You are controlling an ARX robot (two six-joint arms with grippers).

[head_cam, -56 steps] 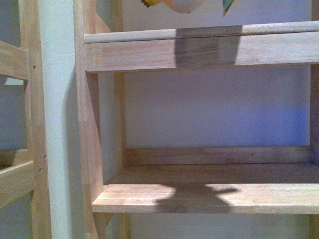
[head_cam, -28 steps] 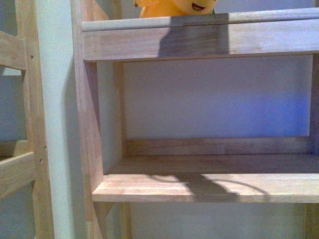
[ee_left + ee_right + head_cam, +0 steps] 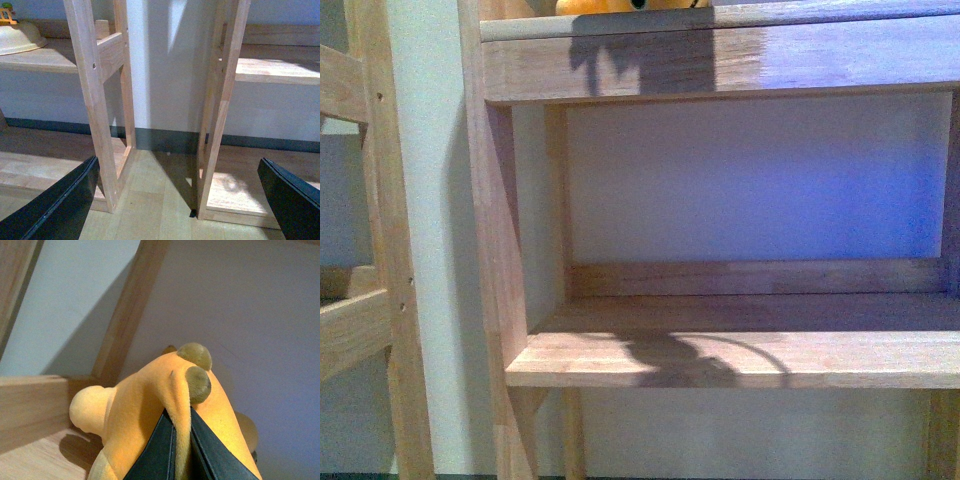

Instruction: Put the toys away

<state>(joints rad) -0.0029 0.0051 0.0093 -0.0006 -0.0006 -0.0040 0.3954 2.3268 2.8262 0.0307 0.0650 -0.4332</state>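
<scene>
Toy: orange-yellow plush animal (image 3: 165,410), only a sliver of it (image 3: 620,5) shows in front view, at the very top edge, on/above the upper shelf (image 3: 720,60), towards its left end.
Right end effector (image 3: 181,450): dark fingers pinched narrow on a fold of the plush, fabric squeezed betw. them; two brownish nubs sit just past the pinch.
Plush surroundings, right wrist view: wood board (image 3: 30,405) beside it, slanted wood post (image 3: 125,315) behind, pale wall.
Left end effector (image 3: 175,200): fingers spread wide, nothing betw. them; hangs low over the wood floor (image 3: 155,190), facing the gap betw. two shelf frames.
Lower shelf (image 3: 740,355): bare surface w/ a shadow across the front.
Hat (image 3: 17,37): cream, on a shelf of the neighbouring unit, left wrist view.
</scene>
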